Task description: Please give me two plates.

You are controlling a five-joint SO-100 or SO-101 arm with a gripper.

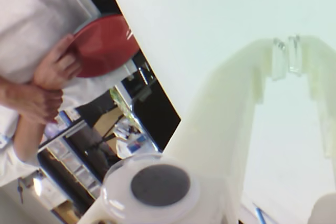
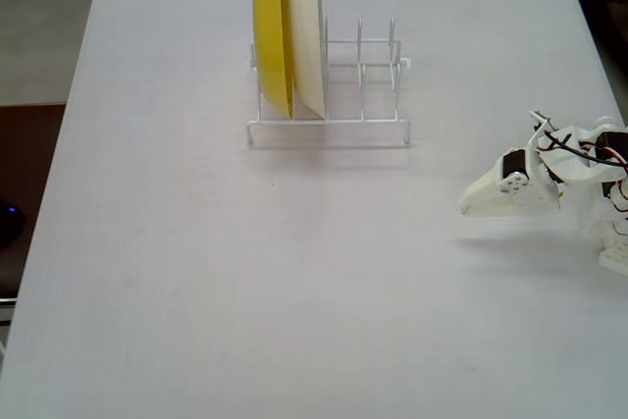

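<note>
In the wrist view, a person's hand [image 1: 55, 69] holds an orange-red plate [image 1: 105, 45] at the upper left, beyond the table's edge. A thin pale bluish rim [image 1: 86, 22] shows just behind it, perhaps the light blue plate, though I cannot tell for certain. Neither plate appears in the fixed view. My white gripper [image 1: 287, 51] fills the right of the wrist view, its clear fingertips close together with nothing between them. In the fixed view the gripper [image 2: 471, 207] hovers low at the table's right side, pointing left, far from the rack.
A white wire dish rack [image 2: 363, 76] stands at the table's far middle, with a yellow plate [image 2: 272, 31] and a cream-white plate [image 2: 307, 31] upright in its left slots. The white table [image 2: 245, 282] spreads to the left and front. The arm's base [image 2: 613, 193] sits at the right edge.
</note>
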